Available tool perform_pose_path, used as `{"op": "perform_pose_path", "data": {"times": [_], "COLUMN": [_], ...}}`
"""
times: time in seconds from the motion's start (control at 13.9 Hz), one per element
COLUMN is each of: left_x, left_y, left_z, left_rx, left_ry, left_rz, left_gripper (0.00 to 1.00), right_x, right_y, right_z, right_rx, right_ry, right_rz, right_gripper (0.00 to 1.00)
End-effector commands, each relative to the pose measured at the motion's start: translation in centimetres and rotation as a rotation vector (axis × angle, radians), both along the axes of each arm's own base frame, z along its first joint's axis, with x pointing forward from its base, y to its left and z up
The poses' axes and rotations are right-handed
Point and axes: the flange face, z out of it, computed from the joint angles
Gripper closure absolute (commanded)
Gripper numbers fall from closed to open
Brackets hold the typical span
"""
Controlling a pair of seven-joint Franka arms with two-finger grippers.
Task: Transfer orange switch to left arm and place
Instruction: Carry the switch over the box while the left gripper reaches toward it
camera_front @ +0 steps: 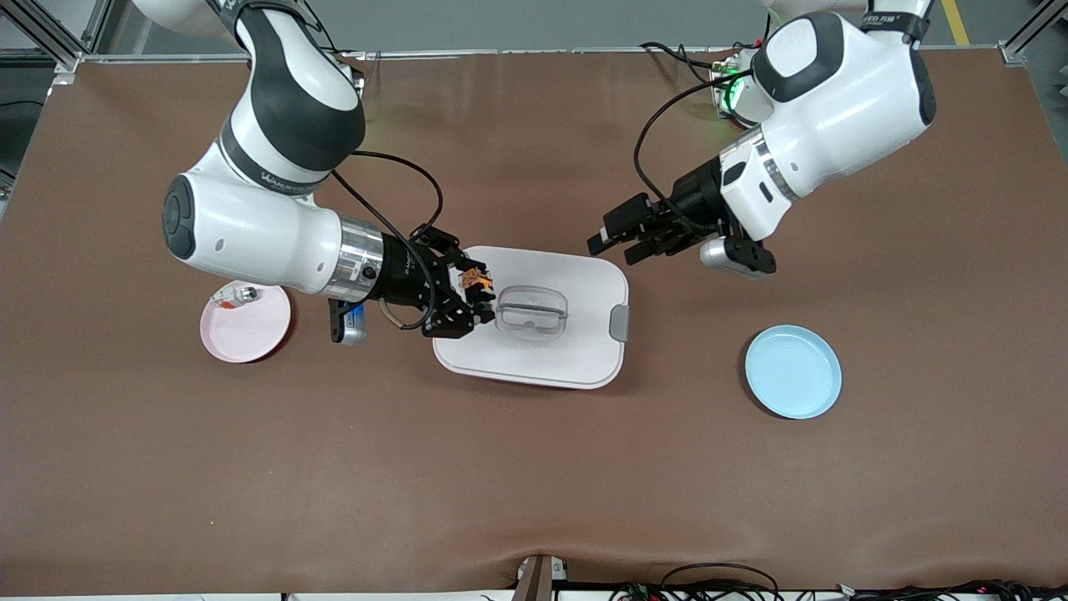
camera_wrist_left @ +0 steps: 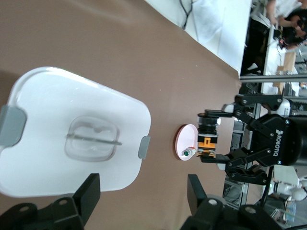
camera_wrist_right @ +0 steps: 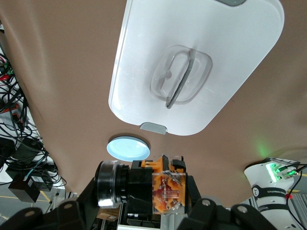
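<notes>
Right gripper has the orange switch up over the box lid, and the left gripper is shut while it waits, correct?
Not quite: the left gripper is open, as the front view shows. The right gripper does hold the orange switch over the box.

Pink plate (camera_front: 246, 325) bears a small part (camera_front: 237, 295); blue plate (camera_front: 793, 371).

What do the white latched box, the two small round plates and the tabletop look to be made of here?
Large white rounded box: probably smooth moulded plastic, with grey side latches and a clear recessed handle. Small round pink plate and small round blue plate: likely matte plastic, with even colour and thin raised rims. Brown tabletop: seemingly a soft leather-like or vinyl mat, dull and rippled at its front edge.
</notes>
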Motion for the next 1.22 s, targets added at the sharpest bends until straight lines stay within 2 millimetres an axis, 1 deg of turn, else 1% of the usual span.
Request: {"op": "perform_pose_path", "data": {"times": [0.0, 0.07, 0.14, 0.22, 0.36, 0.43, 0.58, 0.65, 0.72, 0.86, 1.01, 1.15], "left_x": [1.9, 2.5, 2.3, 2.6, 3.9, 4.4, 3.6, 3.8, 3.9, 4.2, 4.4, 4.9], "left_y": [-1.6, -1.8, -2.8, -3.2, -3.3, -3.5, -6.0, -6.0, -6.2, -7.1, -7.1, -7.0], "left_z": [0.5, 0.2, -0.2, -0.6, -0.9, -1.2, -2.0, -2.5, -2.5, -2.8, -3.1, -4.0], "left_rx": [-0.022, -0.024, -0.026, -0.025, 0.001, 0.004, 0.005, 0.006, 0.001, -0.015, -0.019, -0.02], "left_ry": [-0.042, -0.041, -0.04, -0.045, -0.076, -0.079, -0.067, -0.06, -0.059, -0.062, -0.068, -0.066], "left_rz": [-0.039, -0.042, -0.059, -0.059, -0.071, -0.073, -0.108, -0.108, -0.109, -0.103, -0.091, -0.085], "left_gripper": [0.28, 0.29, 0.29, 0.31, 0.33, 0.35, 0.36, 0.36, 0.37, 0.39, 0.39, 0.39], "right_x": [0.5, 0.5, 0.5, 0.5, 0.6, 0.8, 0.7, 0.6, 0.6, 0.8, 1.0, 0.9], "right_y": [1.4, 1.6, 2.1, 2.4, 2.9, 3.0, 3.8, 4.2, 4.8, 5.0, 5.0, 5.3], "right_z": [0.3, 0.4, 0.1, -0.1, 0.0, -0.4, -0.4, -0.5, -0.6, -1.0, -1.4, -1.5], "right_rx": [0.023, 0.025, 0.022, 0.023, 0.028, 0.026, 0.031, 0.033, 0.038, 0.037, 0.035, 0.035], "right_ry": [0.01, 0.015, 0.017, 0.02, 0.016, 0.017, 0.008, 0.008, -0.001, -0.003, 0.0, 0.0], "right_rz": [-0.022, -0.032, -0.029, -0.031, -0.036, -0.038, -0.046, -0.058, -0.065, -0.069, -0.07, -0.067], "right_gripper": [1.0, 1.0, 1.0, 1.0, 1.0, 1.0, 1.0, 1.0, 1.0, 1.0, 1.0, 1.0]}}
